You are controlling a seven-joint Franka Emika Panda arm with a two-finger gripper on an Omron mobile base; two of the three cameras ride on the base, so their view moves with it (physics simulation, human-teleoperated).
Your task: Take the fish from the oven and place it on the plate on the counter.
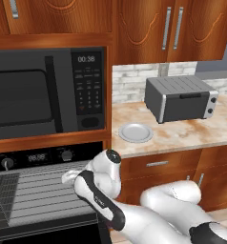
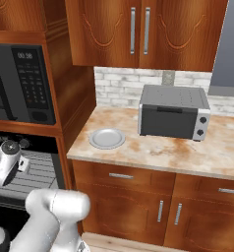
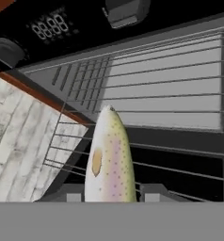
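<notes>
Fingertips (image 3: 72, 196) flank the fish (image 3: 109, 160), pointing lengthwise into the oven (image 3: 170, 80).

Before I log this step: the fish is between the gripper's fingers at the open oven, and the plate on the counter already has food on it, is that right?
Not quite: the plate is bare, as the right base view shows. The rest holds: in the hand view the fish sits between the gripper fingers at the oven.

Arm: was bent low and extended leftward
Gripper (image 3: 109, 197): fingertips were closed on an object held between them
</notes>
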